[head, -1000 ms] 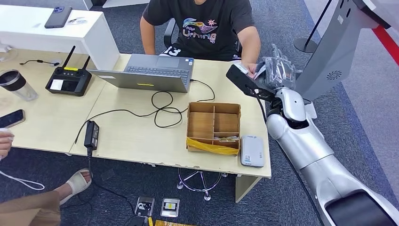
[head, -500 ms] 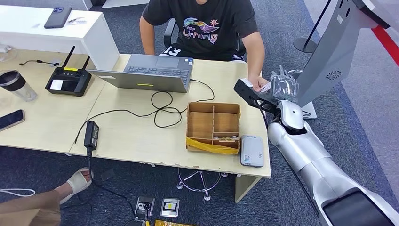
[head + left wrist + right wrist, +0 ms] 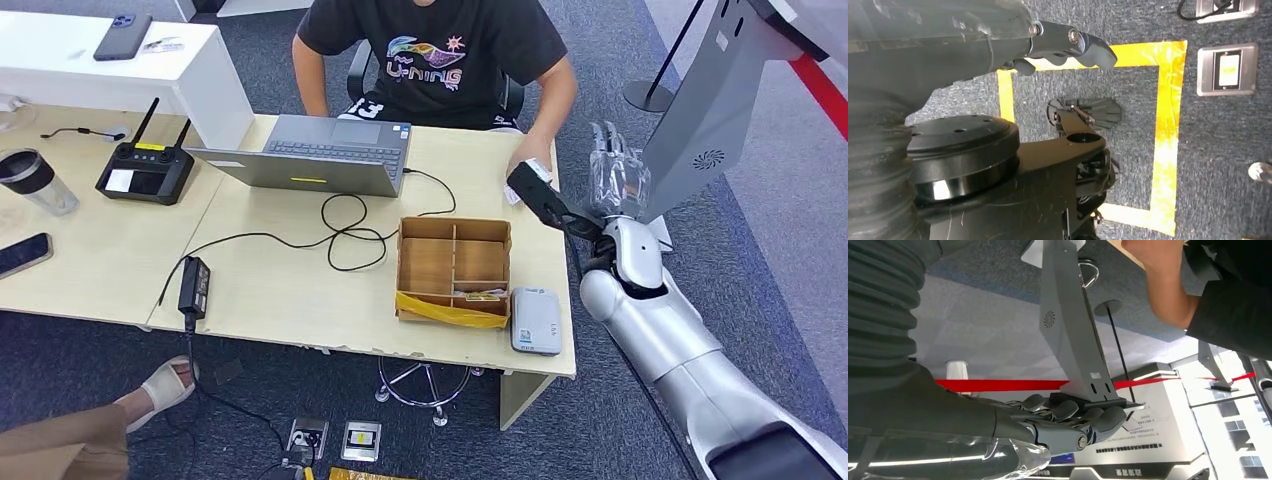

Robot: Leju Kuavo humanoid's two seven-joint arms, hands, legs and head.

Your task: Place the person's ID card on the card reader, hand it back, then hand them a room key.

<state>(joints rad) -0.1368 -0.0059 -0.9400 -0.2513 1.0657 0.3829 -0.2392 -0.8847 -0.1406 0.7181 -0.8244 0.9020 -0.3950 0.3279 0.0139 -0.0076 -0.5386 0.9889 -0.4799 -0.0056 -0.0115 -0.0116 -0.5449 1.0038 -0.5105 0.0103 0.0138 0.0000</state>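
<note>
My right hand (image 3: 617, 170) is up at the right of the head view, just off the desk's (image 3: 290, 290) far right corner, fingers straight and pointing upward, nothing in them. It is empty and spread, palm offered toward the person. I keep it raised there because that corner is where the exchange happens.

The person's hand (image 3: 528, 160) rests on the desk just left of mine, apart from it, and the white ID card (image 3: 538, 168) is under their fingers, not in mine. I can't tell whether they are offering it or keeping it.

The card reader (image 3: 537, 320) lies flat at the lower right of the desk with nothing on top, so by my reading the scan isn't done. It sits near my arm, a short swing down from here.

Beside it, touching, is the cardboard box (image 3: 450, 310) with compartments. Something flat lies in its front slot (image 3: 485, 295), probably the room keys, though it's too small to be sure.

My left hand (image 3: 1068, 42) hangs down over the floor in the wrist view, holding nothing I can see, with the fingers open. It is out of the way since this is right-side work.
</note>
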